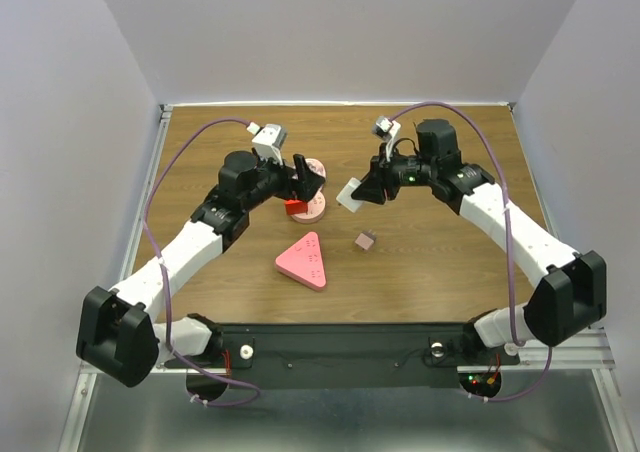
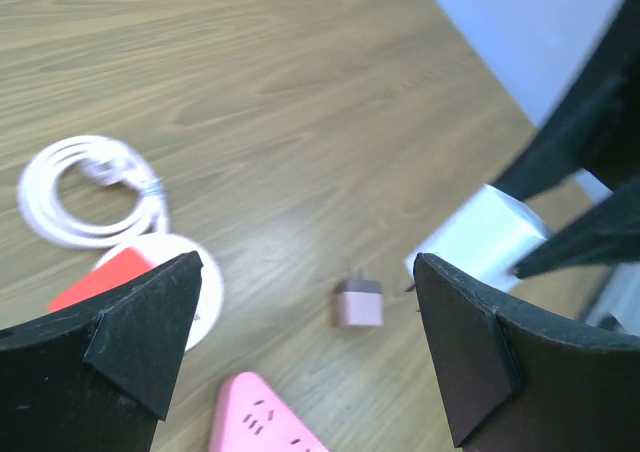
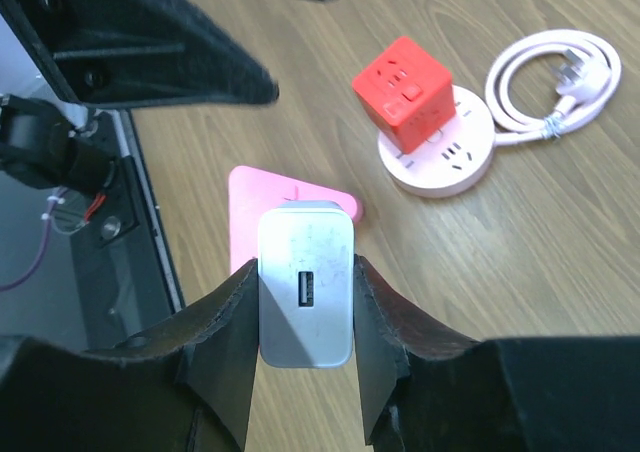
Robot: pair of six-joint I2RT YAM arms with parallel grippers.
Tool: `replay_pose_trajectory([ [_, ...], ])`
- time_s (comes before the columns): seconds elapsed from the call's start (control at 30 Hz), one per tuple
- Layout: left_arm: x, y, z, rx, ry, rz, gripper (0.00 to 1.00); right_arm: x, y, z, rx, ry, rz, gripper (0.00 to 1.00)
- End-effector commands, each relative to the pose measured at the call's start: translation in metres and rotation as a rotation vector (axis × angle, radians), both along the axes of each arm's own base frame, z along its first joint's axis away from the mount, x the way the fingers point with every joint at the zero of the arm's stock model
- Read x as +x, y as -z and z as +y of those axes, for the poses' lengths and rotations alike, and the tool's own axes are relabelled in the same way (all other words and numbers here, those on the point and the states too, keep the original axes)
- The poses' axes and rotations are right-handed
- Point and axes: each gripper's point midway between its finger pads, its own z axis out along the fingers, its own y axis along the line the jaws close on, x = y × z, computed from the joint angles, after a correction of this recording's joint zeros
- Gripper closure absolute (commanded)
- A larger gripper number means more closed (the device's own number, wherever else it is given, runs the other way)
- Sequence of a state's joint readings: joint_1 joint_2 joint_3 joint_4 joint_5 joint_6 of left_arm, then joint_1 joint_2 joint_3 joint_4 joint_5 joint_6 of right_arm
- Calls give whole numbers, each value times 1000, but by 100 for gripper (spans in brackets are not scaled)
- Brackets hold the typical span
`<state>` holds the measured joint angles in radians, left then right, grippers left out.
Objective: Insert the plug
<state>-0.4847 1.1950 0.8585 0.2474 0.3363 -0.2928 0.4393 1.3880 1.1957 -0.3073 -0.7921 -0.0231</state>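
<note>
My right gripper (image 3: 305,272) is shut on a white plug (image 3: 306,297), its USB port facing the wrist camera. In the top view that plug (image 1: 349,195) hangs above the table's middle in the right gripper (image 1: 358,194). Below it lies a pink triangular power strip (image 1: 303,260), which also shows behind the plug as the pink strip (image 3: 290,204). My left gripper (image 1: 305,177) hovers over the red cube socket (image 1: 296,208), jaws wide apart. In the left wrist view the left gripper (image 2: 305,292) holds nothing, and the white plug (image 2: 485,237) shows at right.
A small mauve adapter (image 1: 365,240) lies on the wood right of the strip and shows as the adapter (image 2: 358,302) between my left fingers. The red cube (image 3: 405,92) sits on a round pale socket base (image 3: 440,167) with a coiled white cable (image 3: 555,87).
</note>
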Motion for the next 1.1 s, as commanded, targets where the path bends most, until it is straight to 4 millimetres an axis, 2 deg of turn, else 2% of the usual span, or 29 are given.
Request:
replay_pose_trajectory([
  [0.0,25,23,42,95,-282,74,1,19,5,1,-25,56,-28,100],
  [0.03,26,39,46,127,-315,133,1,25,9,-1,-39,84,-28,100],
  [0.1,30,53,53,163,-365,175,1,29,10,-2,-50,101,-31,100],
  [0.13,30,67,54,190,-370,216,1,33,13,-4,-64,127,-33,100],
  [0.23,31,82,54,203,-387,265,1,36,16,-5,-76,138,-35,100],
  [0.47,41,90,65,245,-471,283,1,33,21,-6,-80,129,-28,100],
  [0.67,46,105,49,242,-418,326,1,34,29,-7,-94,132,-20,100],
  [0.83,50,117,49,276,-416,338,1,35,32,-10,-107,148,-24,99],
  [1.03,52,128,48,302,-411,353,1,29,27,-9,-92,125,-32,100],
  [1.07,56,125,45,291,-412,339,1,29,27,-9,-93,124,-34,100],
])
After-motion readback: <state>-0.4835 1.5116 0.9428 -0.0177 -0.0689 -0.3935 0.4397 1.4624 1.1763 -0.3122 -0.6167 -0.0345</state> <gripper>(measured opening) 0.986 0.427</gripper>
